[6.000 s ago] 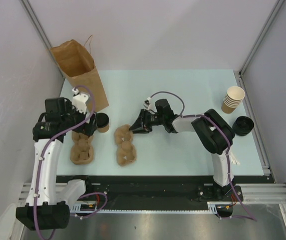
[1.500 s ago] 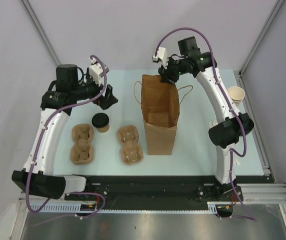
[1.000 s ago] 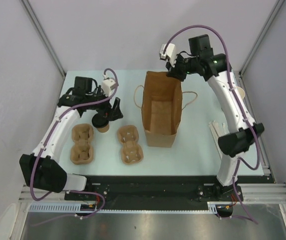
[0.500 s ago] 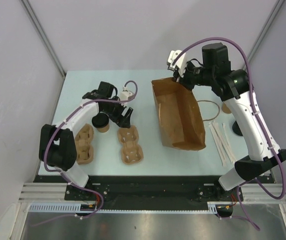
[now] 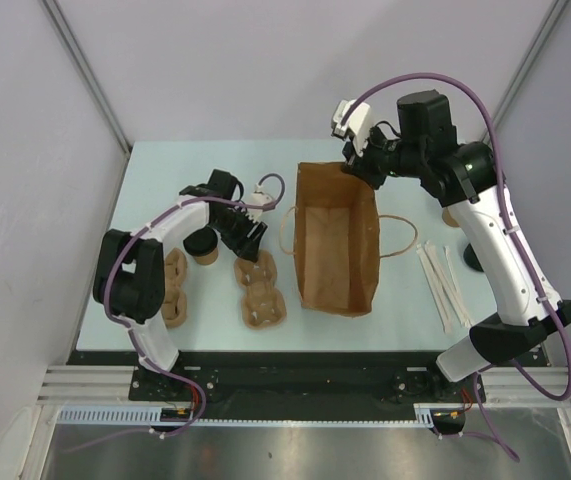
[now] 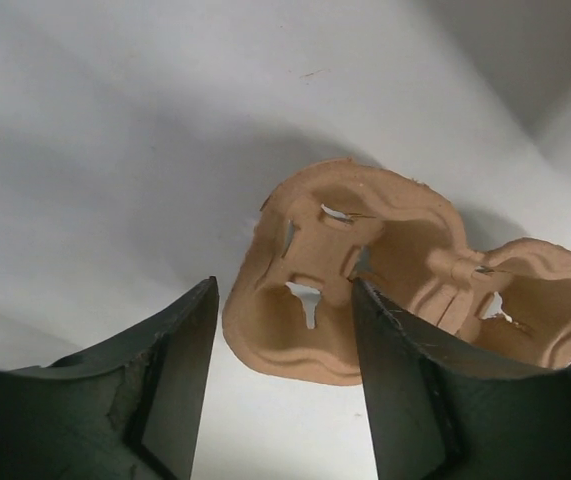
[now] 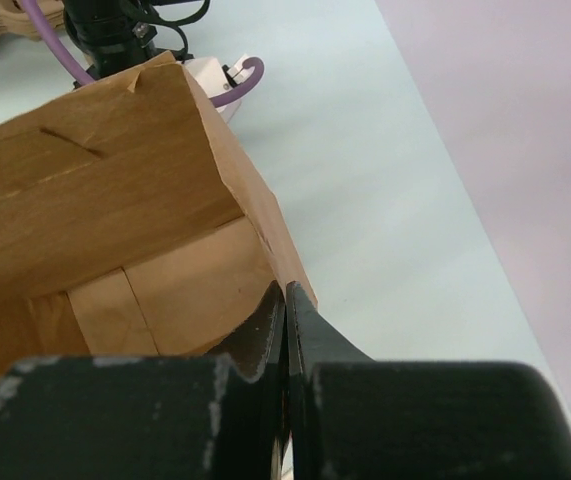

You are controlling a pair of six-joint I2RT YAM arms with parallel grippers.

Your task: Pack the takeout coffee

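Left gripper (image 5: 248, 234) sits low over the table (image 5: 155, 170), its fingers (image 6: 180, 350) apart with nothing between them. The takeout coffee (image 5: 202, 244) stands upright just to its left, black lid on, on the table's left half. A cup carrier (image 5: 258, 290) lies just near of that gripper. Over on the right, the right gripper (image 5: 356, 168) is pinched tight on the far rim of the brown paper bag (image 5: 335, 250), which stands open, mouth up.
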